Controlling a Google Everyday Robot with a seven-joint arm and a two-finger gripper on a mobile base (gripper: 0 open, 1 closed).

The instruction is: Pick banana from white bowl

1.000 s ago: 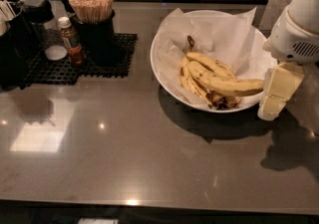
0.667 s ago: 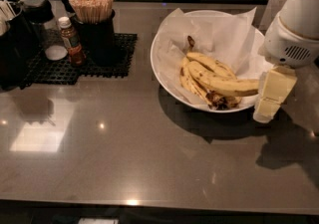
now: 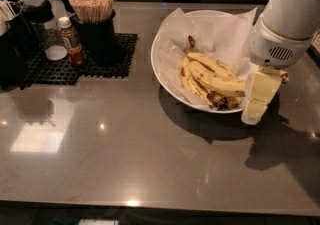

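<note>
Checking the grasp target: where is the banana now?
In the camera view, the banana lies in the white bowl, right of centre, beside shorter bananas; the gripper hangs at the bowl's right rim.

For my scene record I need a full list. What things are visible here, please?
table: one, glossy grey-brown, fills the view
white bowl: one, white, right of centre
paper liner: one, white, inside the bowl
banana: one, yellow with brown specks, in the bowl
other bananas: at least two, yellow, bruised, beside it
mat: one, black, back left
cup of wooden sticks: one, black cup, on the mat
bottle: one, reddish-brown, white cap, on the mat
dark containers: several, black, far left
arm: one, white, upper right
gripper: one, cream, at the bowl's right rim
</note>
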